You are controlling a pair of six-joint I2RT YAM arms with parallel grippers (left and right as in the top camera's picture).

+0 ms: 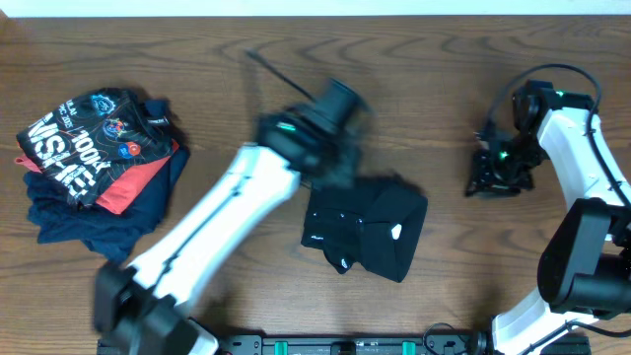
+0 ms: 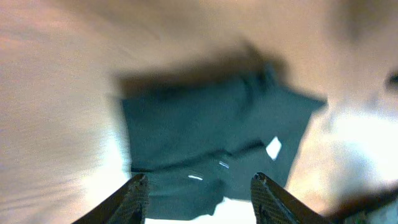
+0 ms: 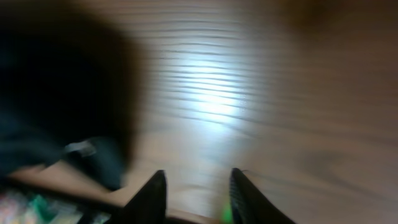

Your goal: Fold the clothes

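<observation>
printed tee (image 1: 89,138), apparently folded garments (image 1: 69,215), wooden table (image 1: 444,79)

Overhead faces straight down over the whole bench (image 1: 444,79). Left wrist camera looks closely past the left pincer (image 2: 198,196) at the shirt (image 2: 205,124) ahead. Right wrist camera, low, has the shirt left of the right pincer (image 3: 198,196). All share it.

a robotics lab: left arm (image 1: 222,222) and right arm (image 1: 582,168) mounted at a wooden table (image 1: 434,99).

Both parted: left gripper (image 2: 199,182), right gripper (image 3: 198,177).
</observation>
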